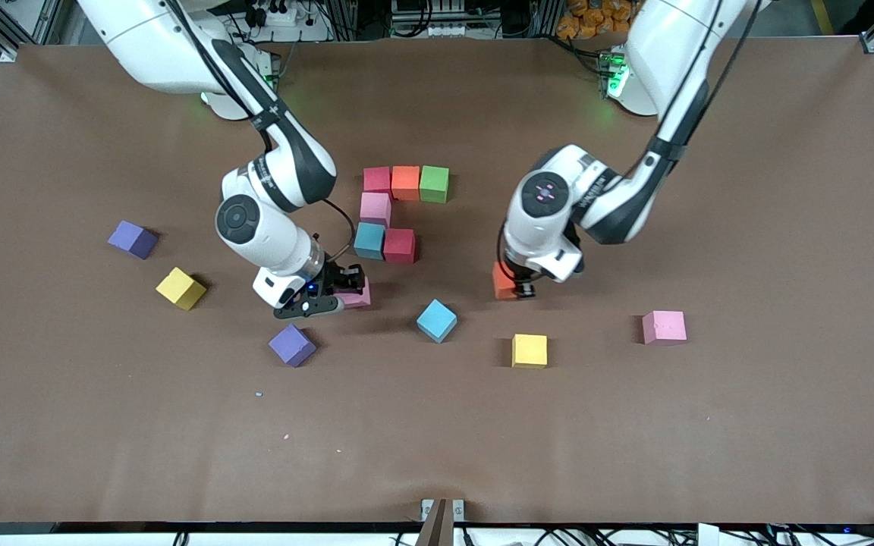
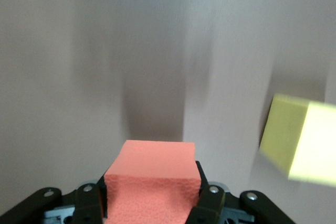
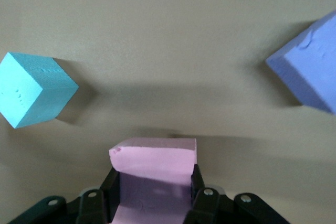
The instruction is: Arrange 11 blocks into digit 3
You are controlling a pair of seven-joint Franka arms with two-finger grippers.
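Gripping blocks: left pincer (image 2: 152, 203) orange block (image 2: 152, 174), right pincer (image 3: 152, 203) pink block (image 3: 153, 169).

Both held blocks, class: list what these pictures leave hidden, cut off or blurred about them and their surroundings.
- Orange block, front view: mostly covered by the left gripper.
- Pink block, front view: largely hidden by the right gripper.
- Yellow block, left wrist view: motion-blurred and cut by the edge.

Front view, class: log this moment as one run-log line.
left tool: shut on orange block | right tool: shut on pink block | digit 3: six placed
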